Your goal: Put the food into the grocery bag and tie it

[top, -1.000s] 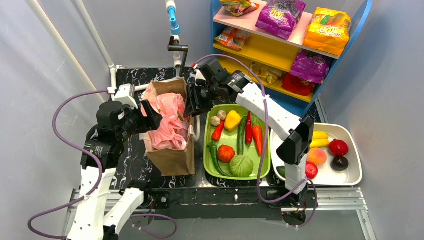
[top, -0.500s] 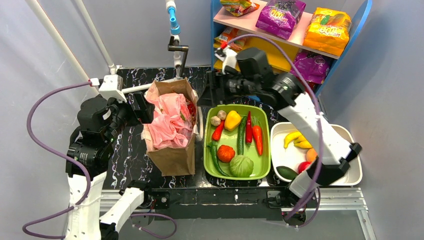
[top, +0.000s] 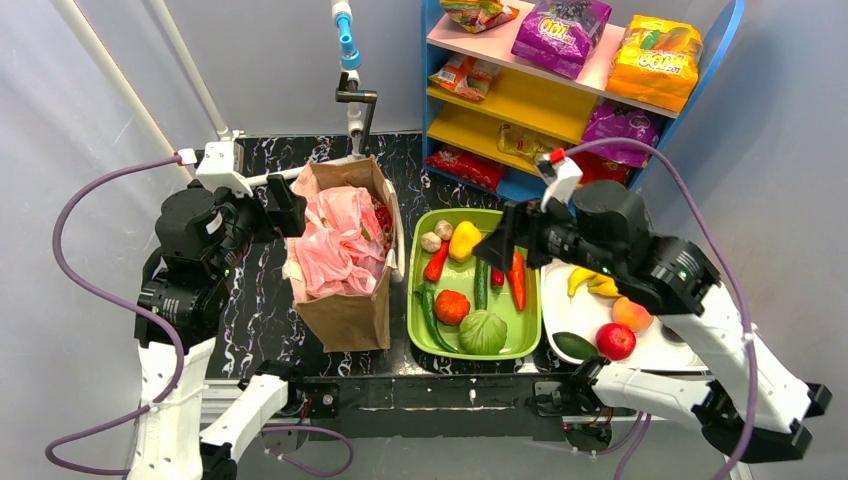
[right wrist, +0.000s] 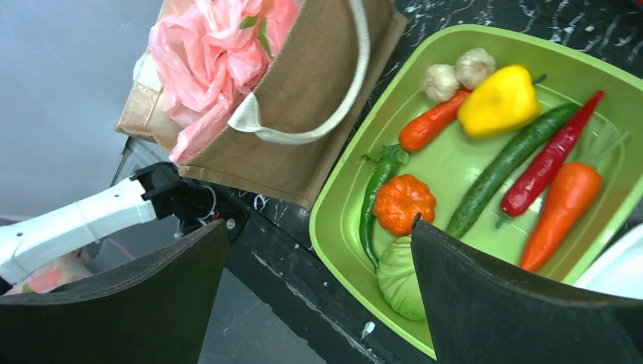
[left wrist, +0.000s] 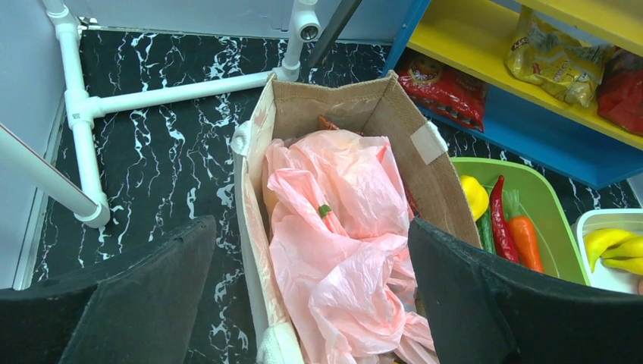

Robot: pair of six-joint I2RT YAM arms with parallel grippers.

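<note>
Black fingers [left wrist: 136, 296] of the left gripper [left wrist: 312, 221] are standing wide apart and gripping nothing, hanging over the grocery bag [left wrist: 341, 250]. The right gripper [right wrist: 318, 227] is likewise spread and empty, now looking down on the green tray [right wrist: 326, 220] of vegetables.

Change over the last second: both grippers are letting go. The right arm is swinging off the bag mouth toward the trays, and the left arm is drawing back to the bag's left side.

The pink bag is sitting bunched inside the brown paper bag [top: 345, 315], untouched by either arm. Something red is showing at its far right edge (item not identifiable). Whether the handles are knotted cannot be told. Judgement: the bag is being left alone, either to fetch more food or because the work on it is finished.

Vegetables are still lying in the green tray and fruit in the white tray [top: 590, 315].

Outward: the black marbled table [left wrist: 174, 152] is carrying everything. A blue-and-yellow shelf [top: 520, 110] of snack packets [top: 560, 30] is standing behind, with grey walls closing in.
</note>
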